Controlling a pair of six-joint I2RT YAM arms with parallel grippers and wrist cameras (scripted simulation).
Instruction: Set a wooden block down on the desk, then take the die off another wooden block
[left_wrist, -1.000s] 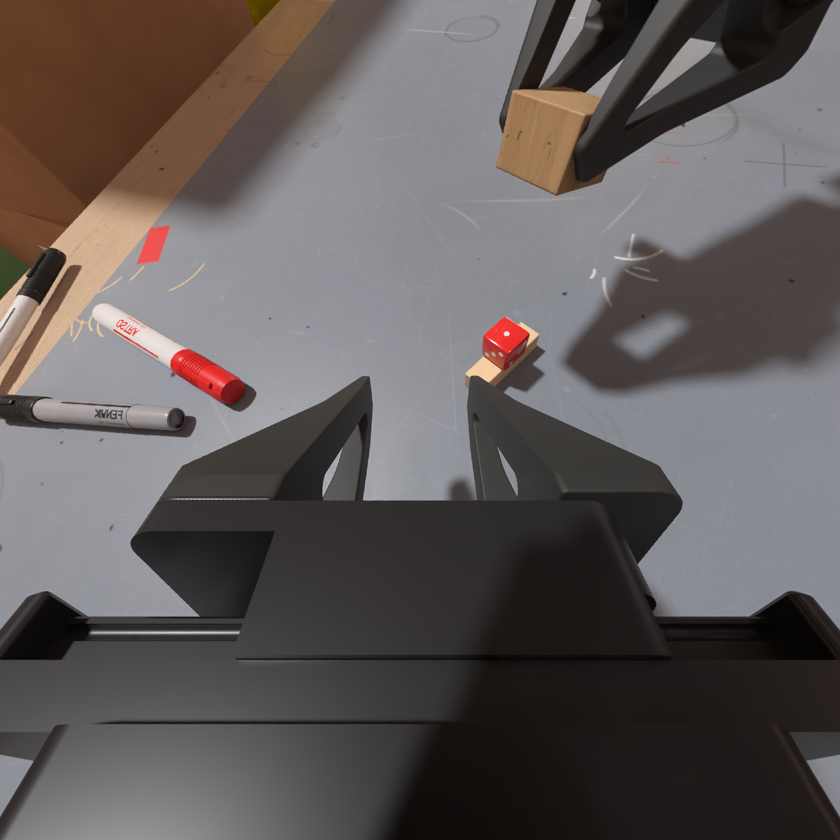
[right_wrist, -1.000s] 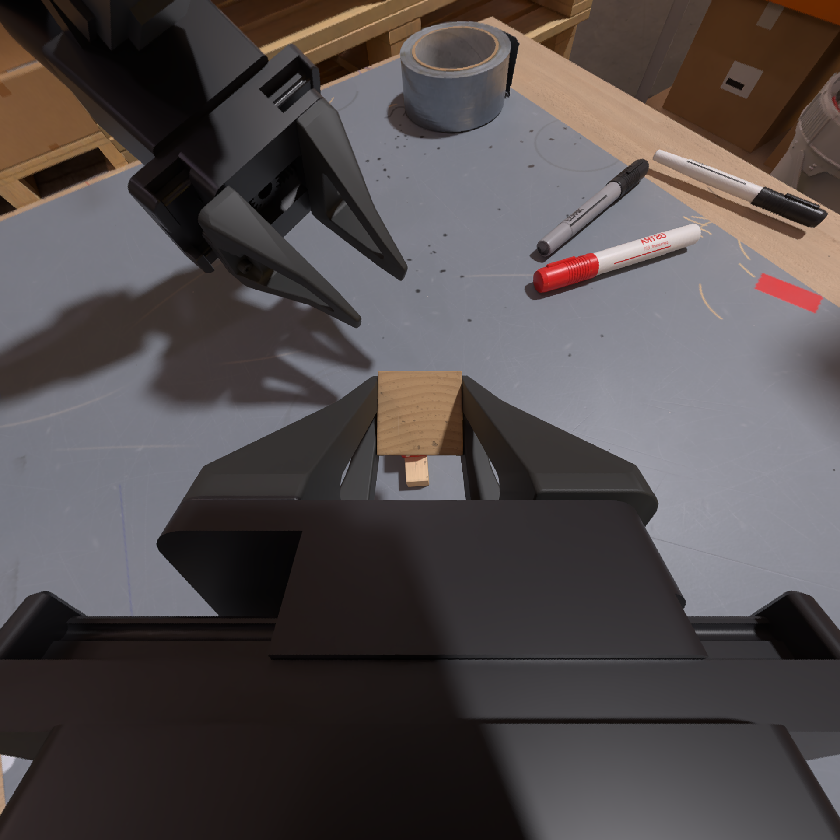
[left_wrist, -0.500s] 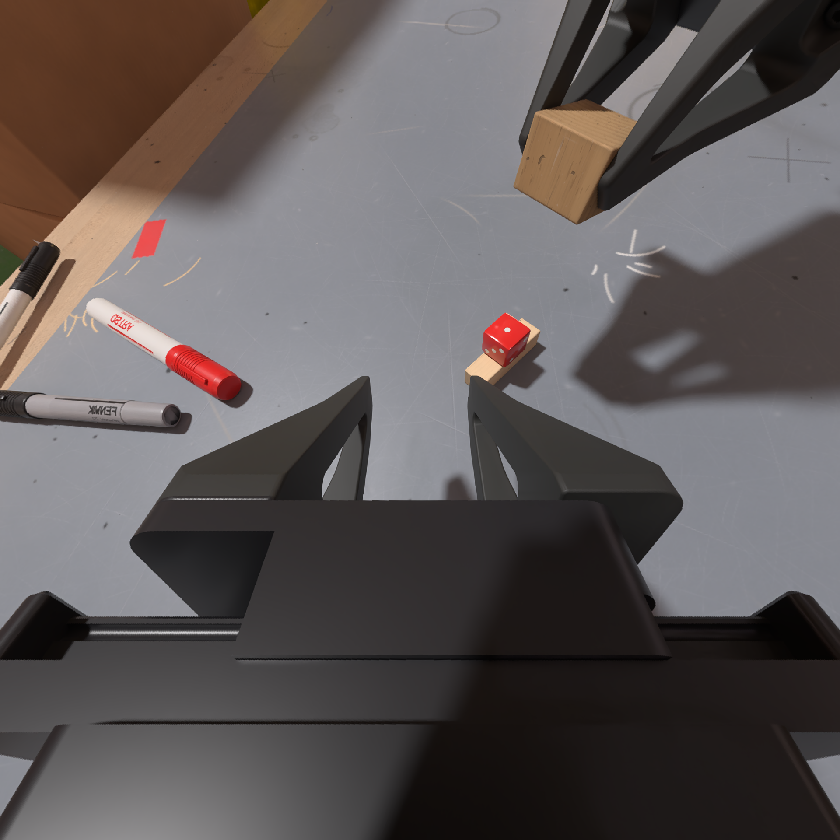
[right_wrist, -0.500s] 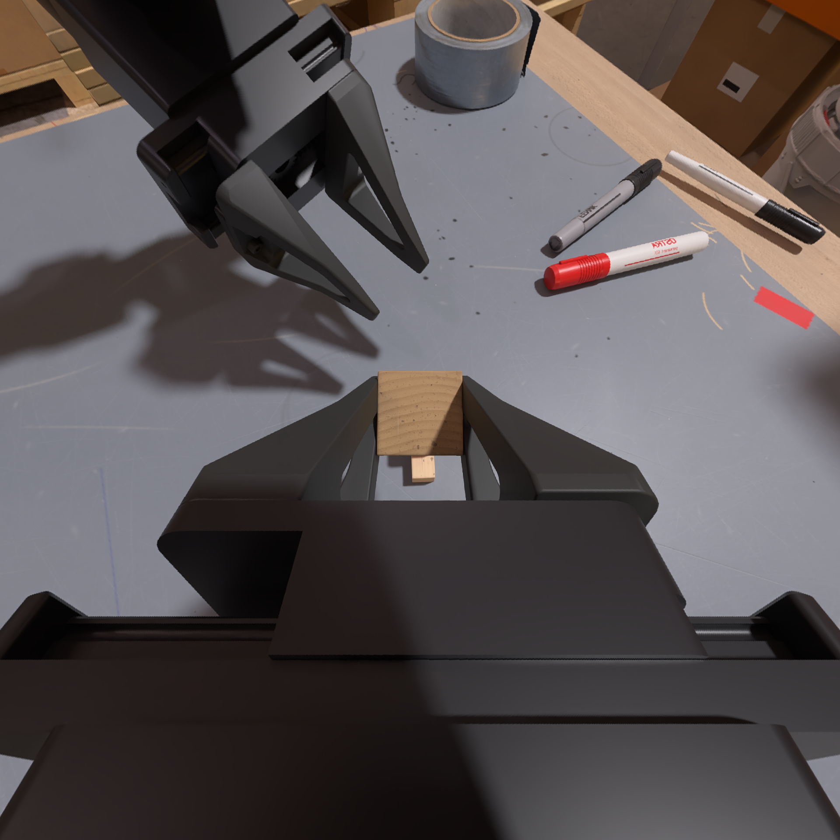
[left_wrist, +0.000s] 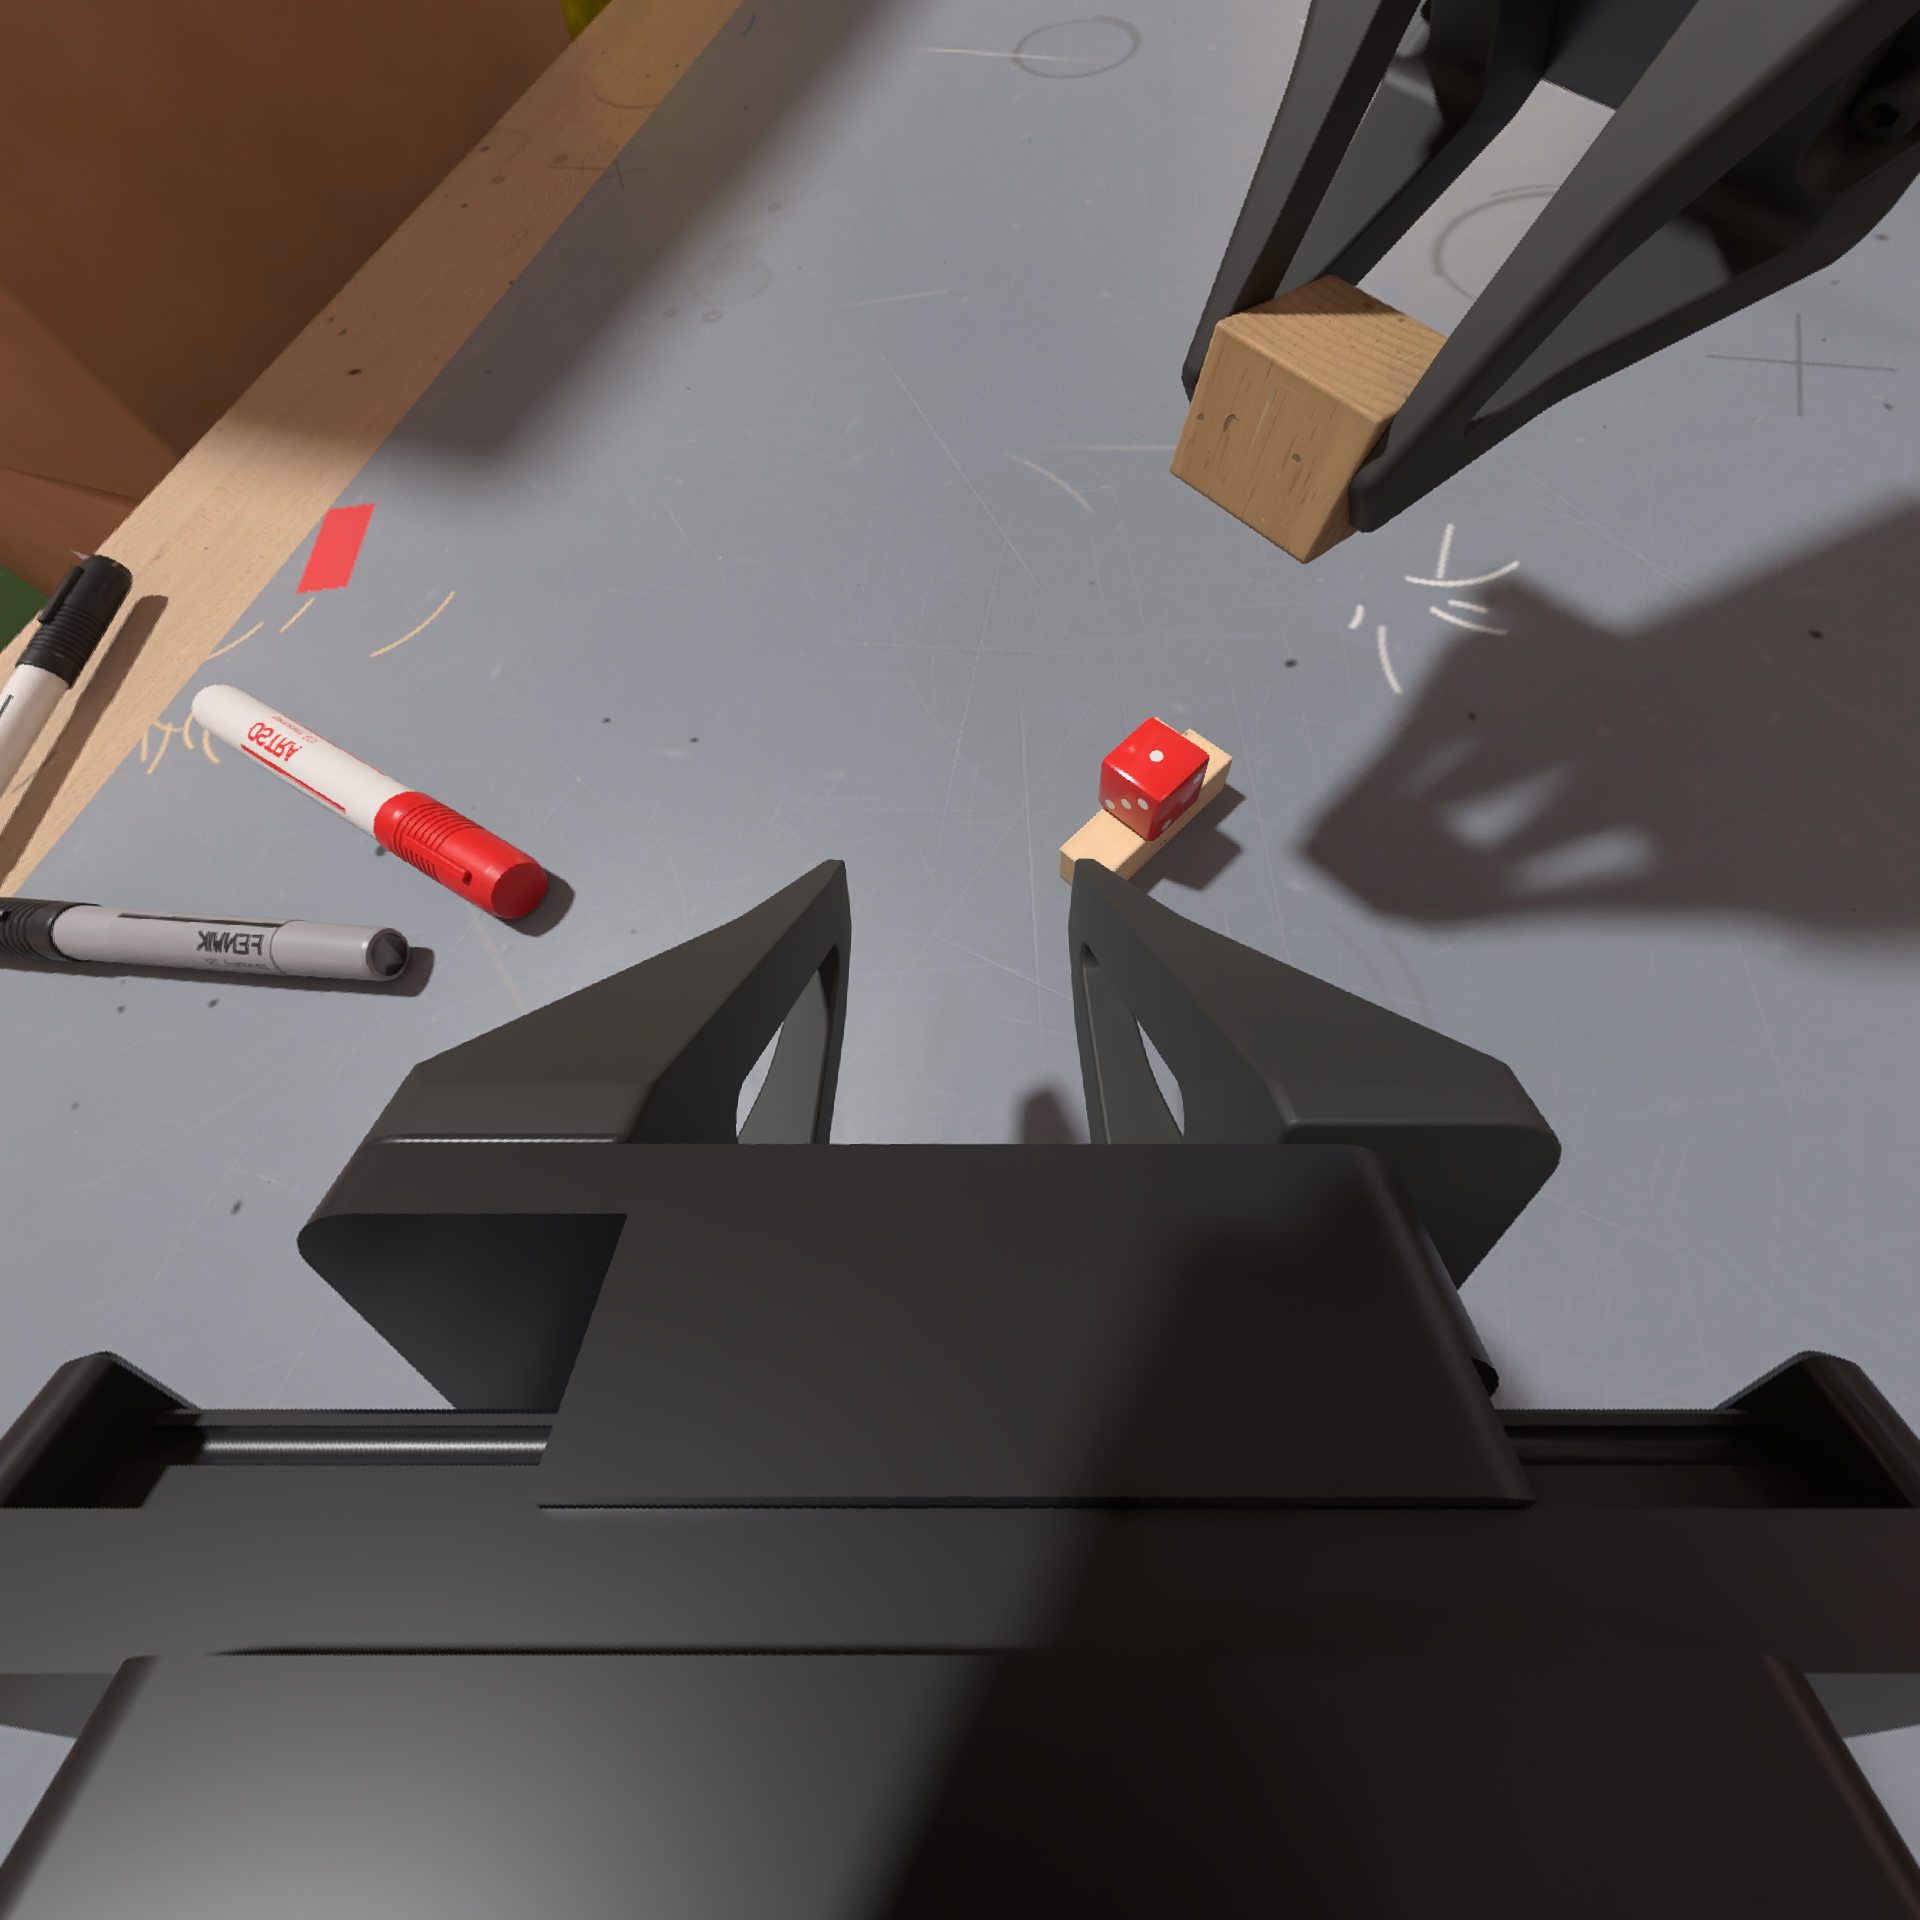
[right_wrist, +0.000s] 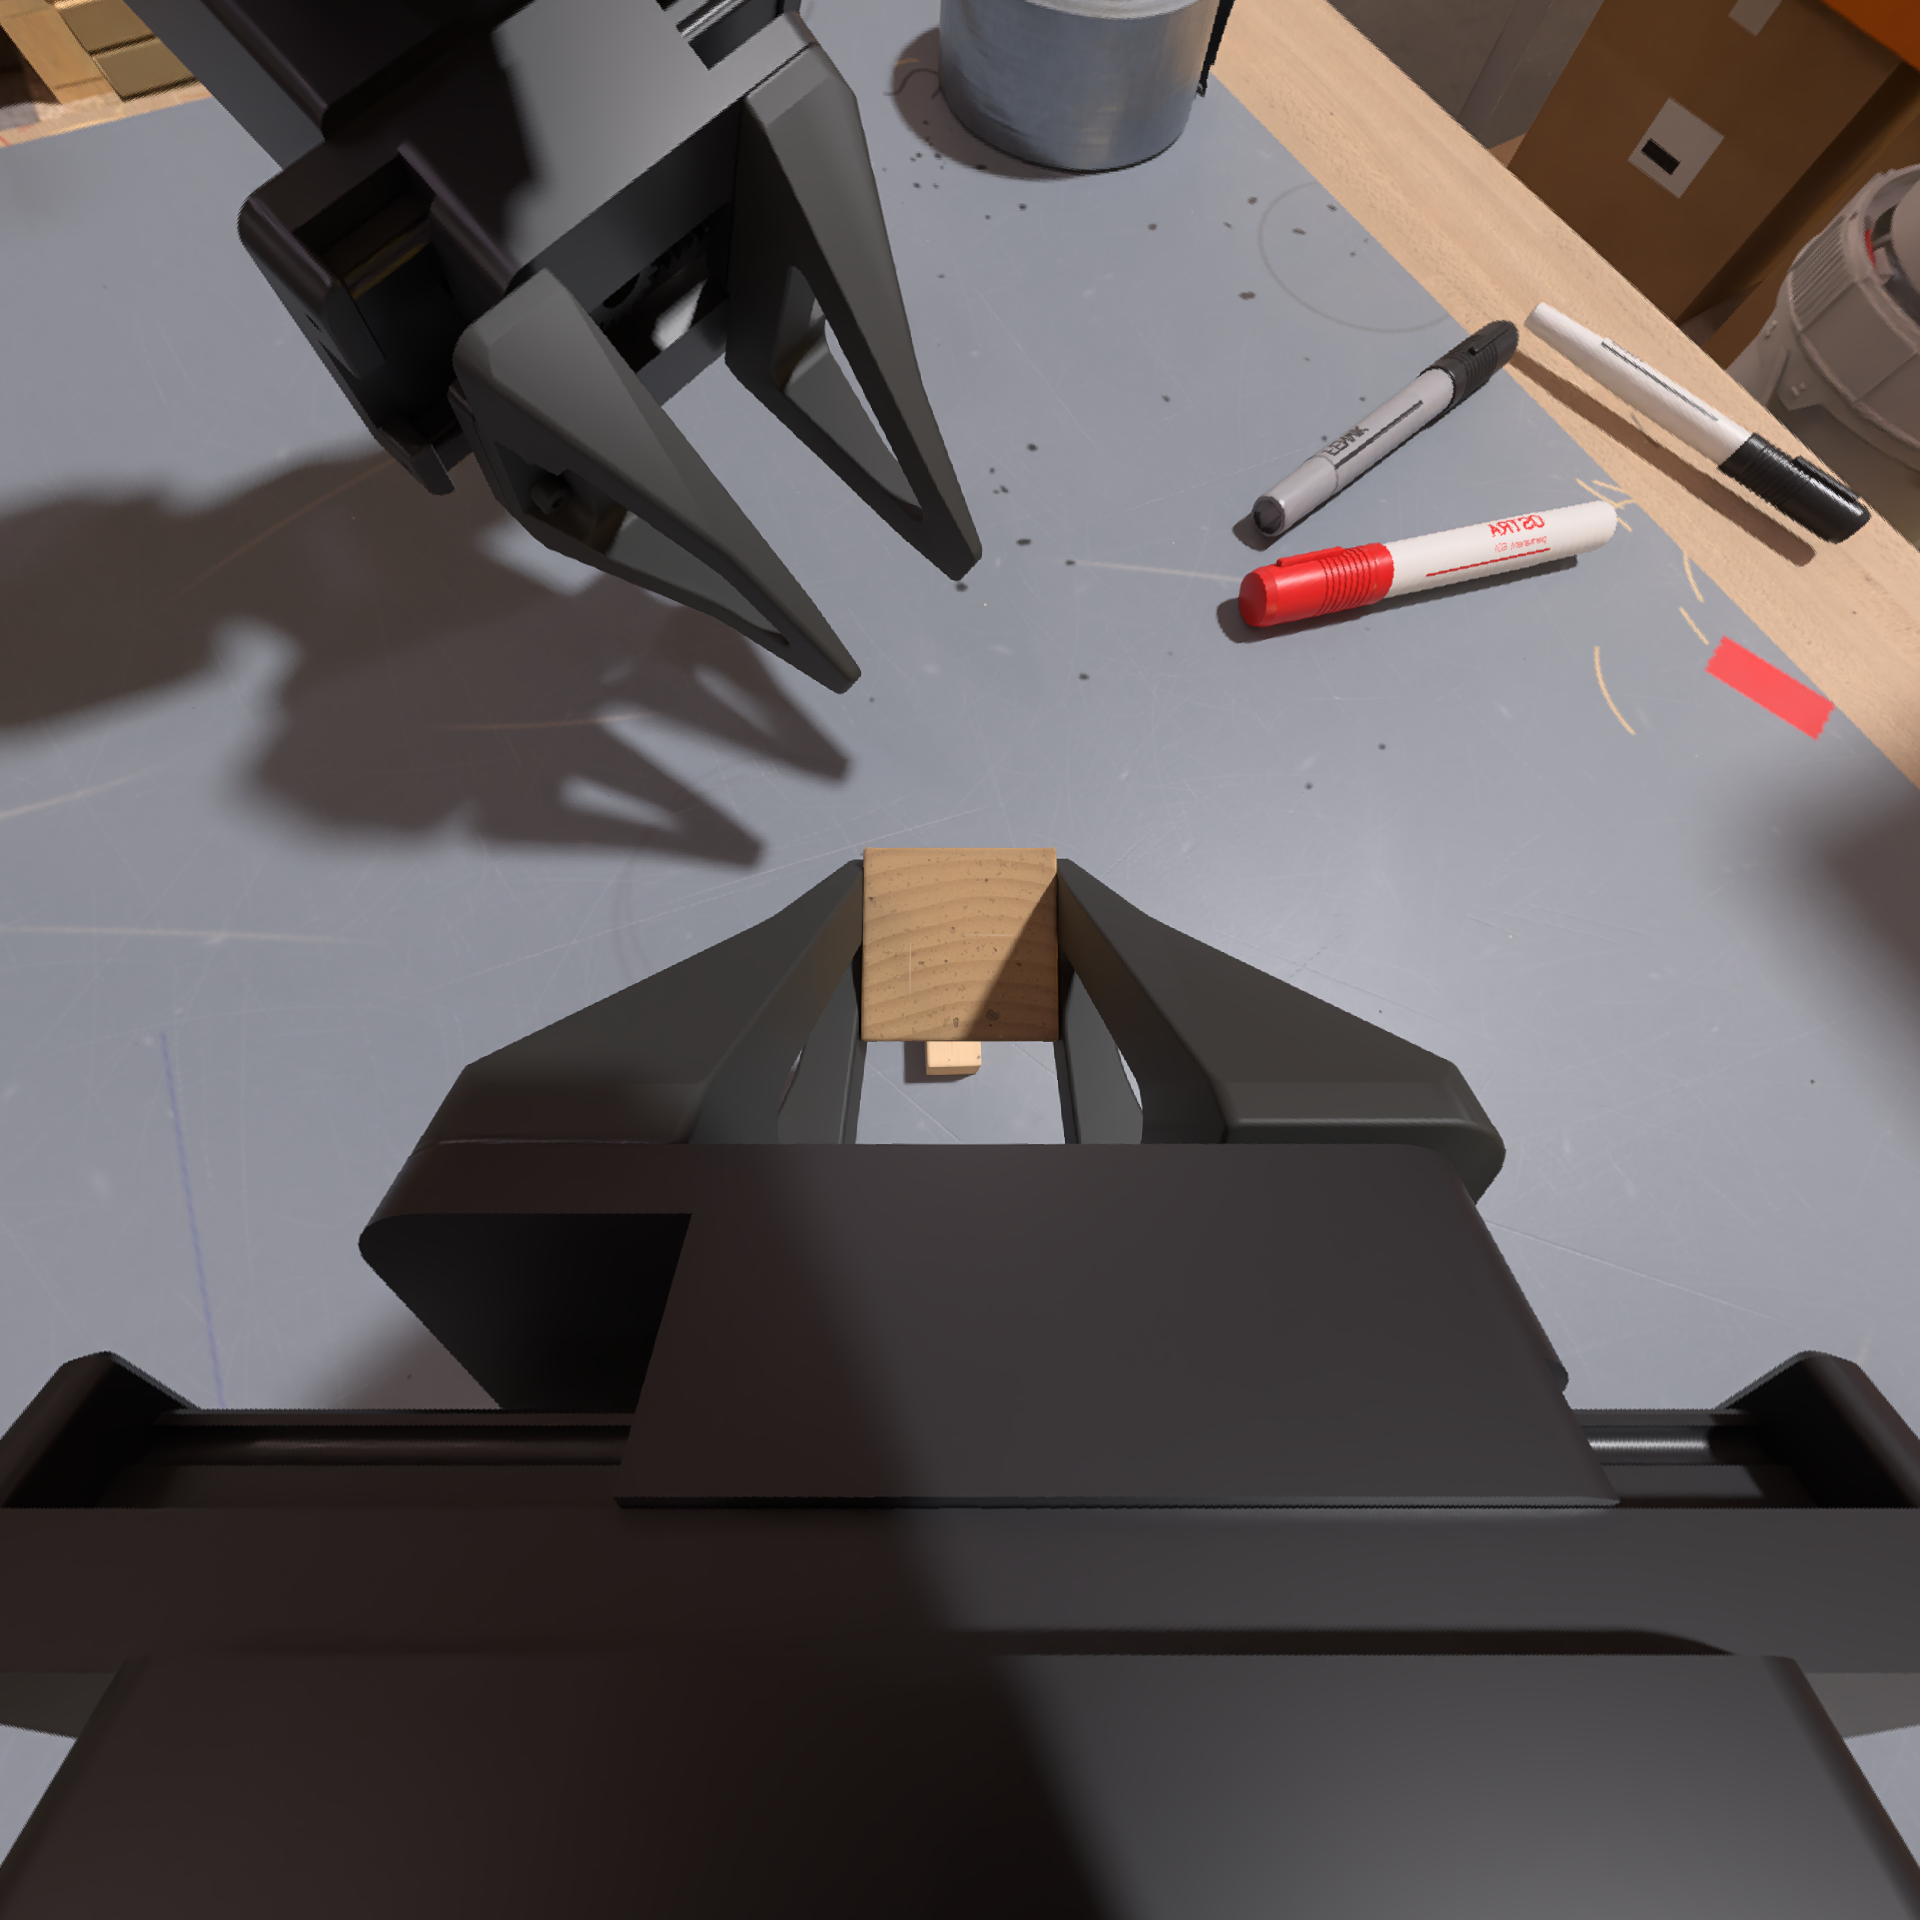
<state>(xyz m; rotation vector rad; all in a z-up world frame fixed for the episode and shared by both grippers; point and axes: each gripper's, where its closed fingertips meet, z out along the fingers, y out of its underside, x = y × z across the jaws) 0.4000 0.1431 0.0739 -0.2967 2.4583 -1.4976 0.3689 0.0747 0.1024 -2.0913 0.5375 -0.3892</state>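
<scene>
Over the last second the right pincer (right_wrist: 959, 940), clamped on the cube (left_wrist: 1294, 416), has dropped toward the bench (left_wrist: 831, 520) at upper right of the left view; set-down looks close. The left pincer (left_wrist: 958, 878) hangs spread and empty, just short of the die (left_wrist: 1151, 774) on its slat (left_wrist: 1101, 847). No containers here.

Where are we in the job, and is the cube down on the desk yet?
Nothing looks finished. In hand: the right tool is shut on the light-brown wooden cube, held clear above the grey desk top, so it is not set down yet. Left to do: the small red die sits on the thin pale wooden slat, untouched; the left tool is open and empty near the slat's end.
</scene>
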